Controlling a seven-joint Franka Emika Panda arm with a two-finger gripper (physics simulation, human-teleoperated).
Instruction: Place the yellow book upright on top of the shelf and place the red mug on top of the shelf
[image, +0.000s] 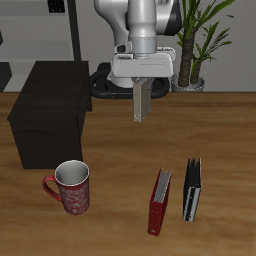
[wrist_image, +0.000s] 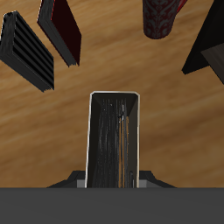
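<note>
— Wooden worktop (image: 120, 160) lay under everything; nearest its front edge we had the red mug (image: 71, 187), with the red book (image: 159, 201) and black book (image: 191, 189) beside it.

— And the yellow book (image: 141, 101)?

— Farther back, hanging upright in the air, our hand (image: 141, 88) clamped on its top edge. Thin, stiff, light, we judged; a smooth cover could slip.

— The shelf (image: 52, 113)?

— Beside it, top bare. The mug looked heavier; we reckoned the rim the best hold.
</note>
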